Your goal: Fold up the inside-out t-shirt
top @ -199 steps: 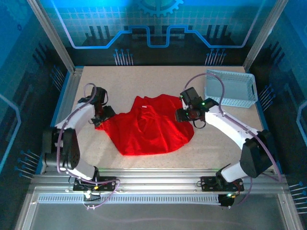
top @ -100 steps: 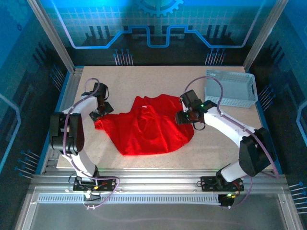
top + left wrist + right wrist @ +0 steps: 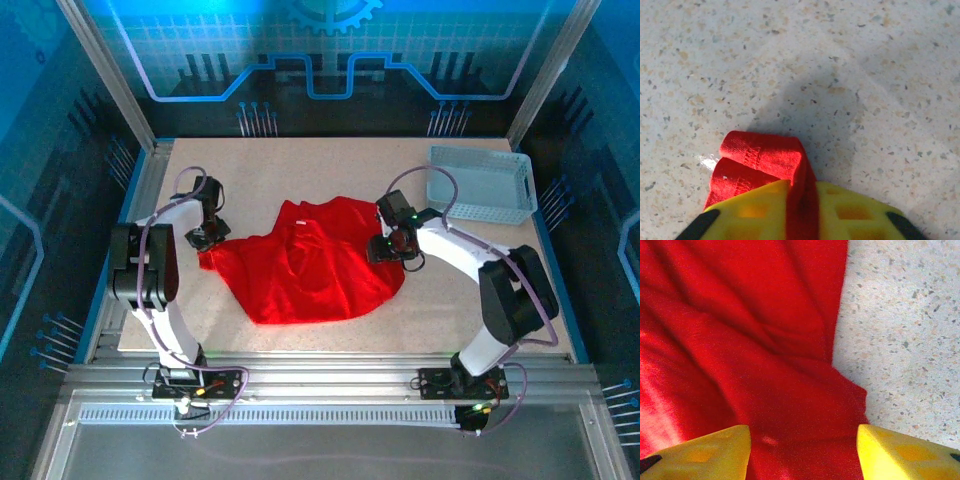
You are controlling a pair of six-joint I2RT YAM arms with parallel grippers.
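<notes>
The inside-out t-shirt (image 3: 305, 265) lies crumpled in the middle of the table, bright red and spread wider than the basket. My left gripper (image 3: 208, 240) sits at its left tip, shut on a hemmed edge of the red cloth (image 3: 762, 160), which pokes out between the yellow fingers (image 3: 760, 210). My right gripper (image 3: 385, 245) hovers over the shirt's right edge (image 3: 790, 400), its yellow fingers (image 3: 715, 450) wide apart and open, nothing gripped between them.
A white mesh basket (image 3: 480, 185) stands at the back right of the speckled table (image 3: 300, 170). Metal frame rails run along the left edge (image 3: 140, 200) and the front (image 3: 320, 370).
The left gripper has come down and closed on the shirt tip. The right gripper has come down over the shirt's right edge.
</notes>
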